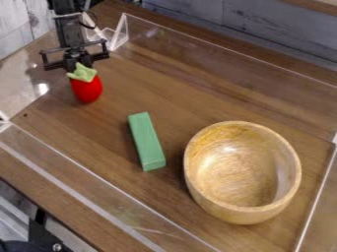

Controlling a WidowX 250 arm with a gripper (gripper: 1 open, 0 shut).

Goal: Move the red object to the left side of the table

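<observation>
Round light wooden bowl [242,171] nearest, at 4 o'clock on the brown wood-grain table [211,89] with low clear acrylic walls [263,57]. Green rectangular block [145,140] near centre, apart from the bowl. Small glossy red toy fruit with green leafy top [87,86] stands at 10 o'clock, far left. Black gripper [79,67] points down, jaws narrow, pinching the fruit's leafy top.

Arm [66,12] cut off by top edge
</observation>
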